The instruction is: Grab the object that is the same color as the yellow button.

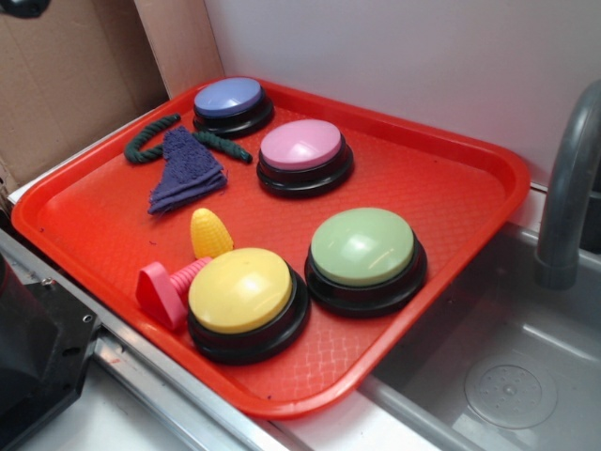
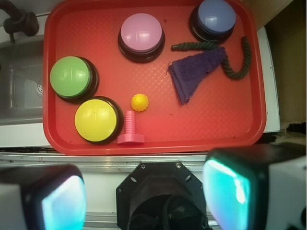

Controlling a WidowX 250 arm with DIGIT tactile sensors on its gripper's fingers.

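Four buttons, corn cob [image 2: 139, 102], screw toy [image 2: 130, 128] on red tray [image 2: 211, 129].

Corn cob [image 1: 210, 233] stands on tray [image 1: 451, 188], touching screw toy [image 1: 169, 287].

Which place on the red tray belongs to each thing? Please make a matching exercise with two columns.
Things:
1. small yellow plastic corn cob
2. round blue dome button
3. folded purple cloth
4. round green dome button

Places:
A. far corner of the red plastic tray
B. beside the dark green rope
C. nearest the grey sink
D. by the pink plastic screw

Pairs: 1-D, 2-A, 3-B, 4-C
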